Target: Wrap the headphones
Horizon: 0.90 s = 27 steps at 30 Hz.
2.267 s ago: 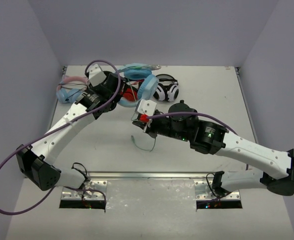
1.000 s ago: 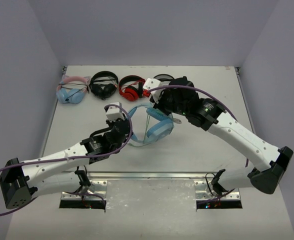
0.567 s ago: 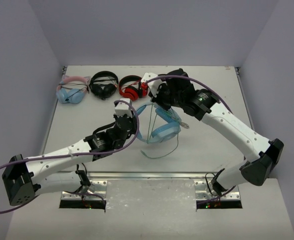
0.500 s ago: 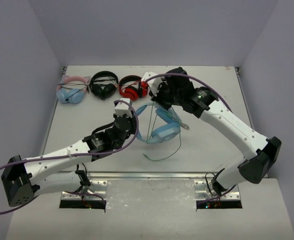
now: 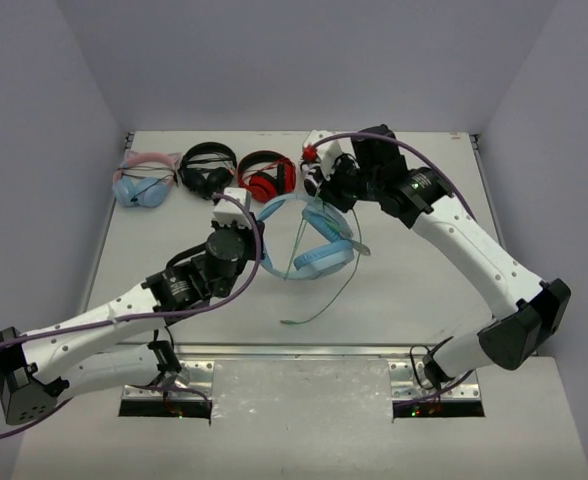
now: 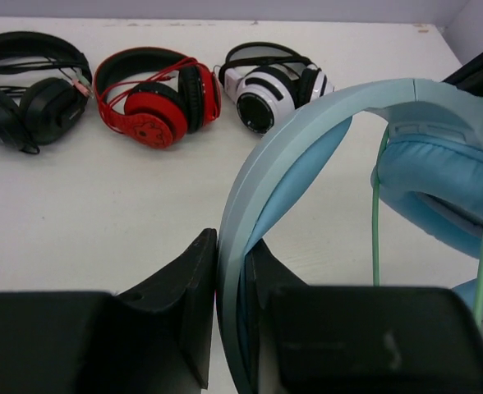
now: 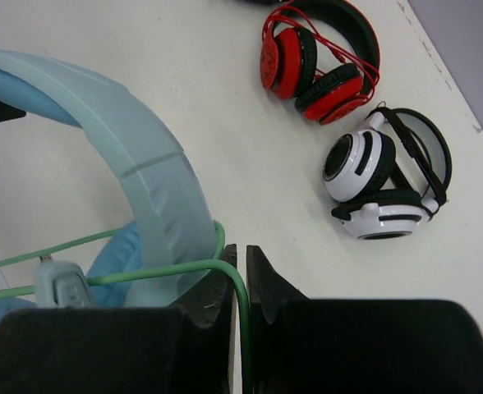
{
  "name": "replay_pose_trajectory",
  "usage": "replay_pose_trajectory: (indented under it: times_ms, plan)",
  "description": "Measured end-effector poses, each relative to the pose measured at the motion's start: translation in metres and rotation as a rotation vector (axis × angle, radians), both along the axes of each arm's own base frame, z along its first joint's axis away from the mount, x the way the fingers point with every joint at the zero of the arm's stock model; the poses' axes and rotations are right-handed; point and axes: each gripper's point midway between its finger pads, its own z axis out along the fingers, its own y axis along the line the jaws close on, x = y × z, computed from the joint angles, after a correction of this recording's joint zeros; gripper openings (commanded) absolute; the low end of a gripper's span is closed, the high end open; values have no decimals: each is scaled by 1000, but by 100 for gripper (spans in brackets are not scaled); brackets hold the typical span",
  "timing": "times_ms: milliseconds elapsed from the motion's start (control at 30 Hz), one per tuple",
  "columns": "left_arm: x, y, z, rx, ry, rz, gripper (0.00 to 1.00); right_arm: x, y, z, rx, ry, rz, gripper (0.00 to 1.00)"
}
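White table (image 5: 424,300), L gripper (image 6: 233,246) clamped on headphones (image 6: 307,115), R gripper (image 7: 241,256) pinching cable (image 7: 159,272), clear only via wrist cams

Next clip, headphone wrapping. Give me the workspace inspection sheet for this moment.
Surface: white table, no spills seen.
Job's things: light-blue headphones held up by the headband; pale-green cable strands cross it, tail loose.
Clutter: pink cat-ear pair, black pair, red pair, white-and-black pair, in a row at the far edge.
Grippers: left gripper shut on the headband; right gripper shut on the cable.
Cables: purple arm cables along both arms.
Surroundings: plain grey walls; nothing else seen.
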Motion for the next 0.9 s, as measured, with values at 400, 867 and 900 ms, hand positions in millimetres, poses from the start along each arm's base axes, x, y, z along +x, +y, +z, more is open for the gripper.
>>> replay_pose_trajectory:
  times_ms: [400,867,900]
  plan:
    - [-9,-9,66,2,-59,-120,0,20,-41,34,283,91,-73,15]
    - [-19,-2,110,7,-86,-148,0,-1,-8,-26,540,286,8,17]
    - [-19,-1,113,6,-88,-146,1,-2,-5,-27,569,295,13,23]
